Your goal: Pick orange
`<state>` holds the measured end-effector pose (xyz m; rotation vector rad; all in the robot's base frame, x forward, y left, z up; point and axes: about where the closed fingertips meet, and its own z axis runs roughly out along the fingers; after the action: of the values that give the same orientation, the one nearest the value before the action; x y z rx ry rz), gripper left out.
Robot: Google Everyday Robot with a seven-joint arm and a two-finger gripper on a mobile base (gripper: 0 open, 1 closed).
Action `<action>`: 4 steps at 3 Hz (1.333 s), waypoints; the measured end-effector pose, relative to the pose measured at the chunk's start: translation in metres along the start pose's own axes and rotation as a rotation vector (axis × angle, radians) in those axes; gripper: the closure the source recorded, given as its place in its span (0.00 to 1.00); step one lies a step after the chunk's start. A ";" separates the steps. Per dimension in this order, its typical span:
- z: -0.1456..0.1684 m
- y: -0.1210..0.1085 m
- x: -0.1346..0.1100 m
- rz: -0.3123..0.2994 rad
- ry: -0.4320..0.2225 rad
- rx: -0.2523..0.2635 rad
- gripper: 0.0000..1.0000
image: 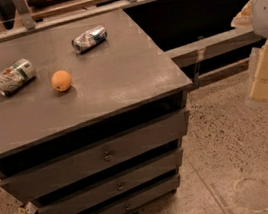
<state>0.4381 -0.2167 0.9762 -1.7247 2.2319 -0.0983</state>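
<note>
The orange (61,80) is a small round fruit lying on the left part of the grey cabinet top (119,76), between two crushed cans. My gripper (264,74) hangs at the far right edge of the view, beige below a white arm segment (267,4). It is off the cabinet, over the floor, well to the right of the orange and higher than the cabinet top. It holds nothing that I can see.
A crushed silver-green can (13,76) lies left of the orange. A crushed silver-blue can (89,38) lies behind it. The cabinet has three drawers (106,156). A low rail (210,44) runs to the right, over speckled floor (244,162).
</note>
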 end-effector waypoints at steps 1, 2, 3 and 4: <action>0.000 0.000 0.000 0.000 0.000 0.000 0.00; -0.002 -0.003 -0.002 0.053 -0.040 0.014 0.00; 0.000 -0.018 -0.010 0.185 -0.168 0.034 0.00; 0.002 -0.040 -0.044 0.294 -0.372 0.065 0.00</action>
<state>0.4858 -0.1853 0.9934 -1.2431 2.1420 0.1993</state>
